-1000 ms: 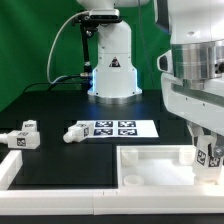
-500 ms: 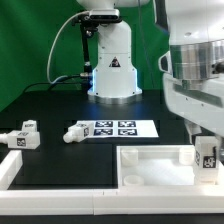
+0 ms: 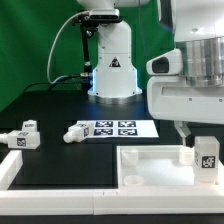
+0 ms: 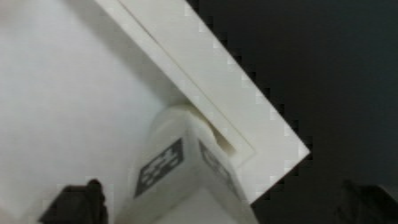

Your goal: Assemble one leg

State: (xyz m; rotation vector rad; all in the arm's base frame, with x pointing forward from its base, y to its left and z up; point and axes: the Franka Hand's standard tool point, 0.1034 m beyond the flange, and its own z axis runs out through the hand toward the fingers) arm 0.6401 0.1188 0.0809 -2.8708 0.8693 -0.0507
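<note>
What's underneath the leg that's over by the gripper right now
The leg stands in the corner of the white rimmed panel, at the exterior view's right. The wrist view shows panel floor and rim around it. Its base covers the spot beneath, so any hole or joint there is hidden.

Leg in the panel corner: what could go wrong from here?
1. The leg stands at the corner of the white panel, close to the rim. If it isn't seated, it could tip or jam against the rim.
2. The pincer is right at the leg; it is open and has let go. Lifting away could drag the leg off.
3. Three more legs lie loose on the table.
</note>
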